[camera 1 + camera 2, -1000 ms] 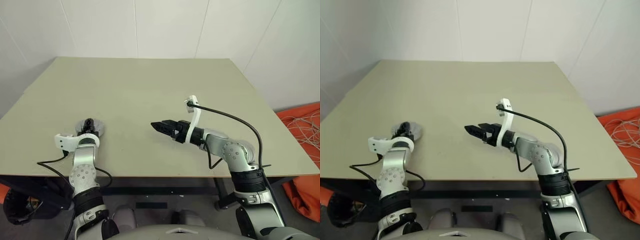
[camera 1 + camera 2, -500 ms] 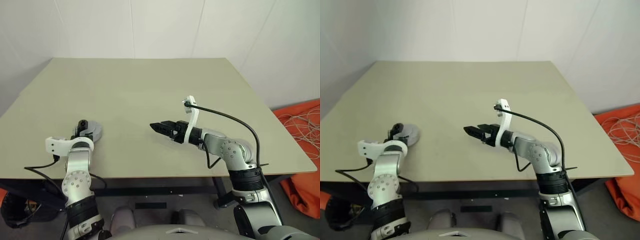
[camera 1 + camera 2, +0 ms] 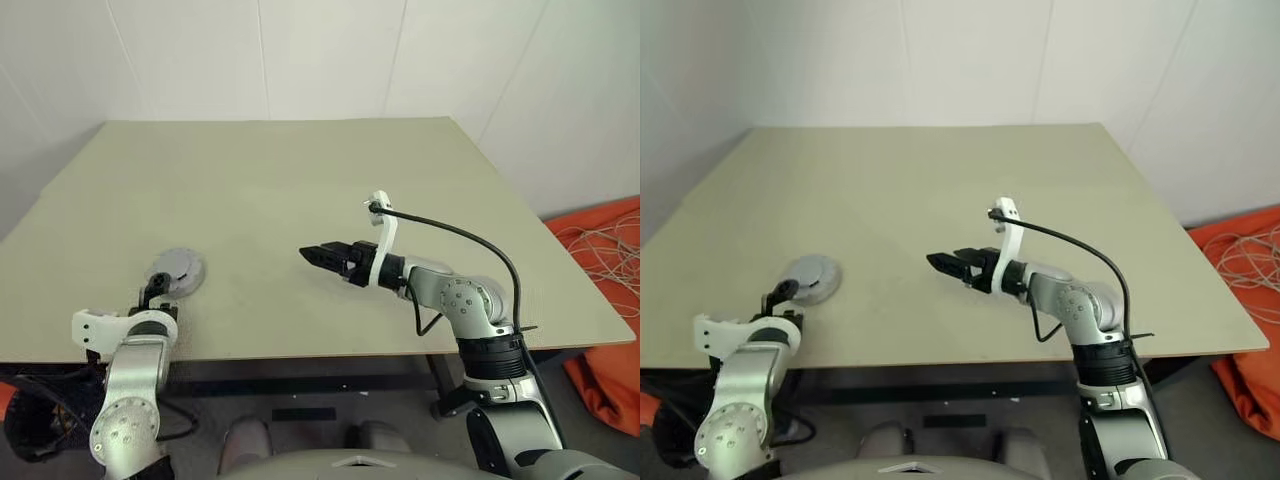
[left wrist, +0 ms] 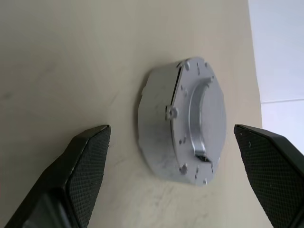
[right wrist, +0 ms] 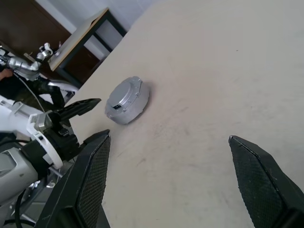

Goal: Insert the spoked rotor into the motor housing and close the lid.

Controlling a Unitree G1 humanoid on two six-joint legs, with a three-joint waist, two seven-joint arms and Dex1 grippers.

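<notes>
Resting on table (image 3: 300, 180), motor housing (image 3: 178, 270) just beyond open left end effector (image 3: 153, 297)

You have a bare olive table (image 3: 300, 180) against white walls (image 3: 330, 55), with orange cloth (image 3: 610, 250) and pale cords (image 3: 600, 238) on the floor at right.

You see a round, matt silver-grey metal motor housing (image 4: 183, 122) with its plain silver lid (image 4: 202, 121) on, dotted with small screw heads, lying on a pale olive-beige desk (image 3: 300, 190). The left pincer's black fingers (image 4: 88, 164) carry a fine diamond-grid texture. The right pincer (image 3: 318, 255) is black, on a white-and-silver arm trailing a black cable.
</notes>
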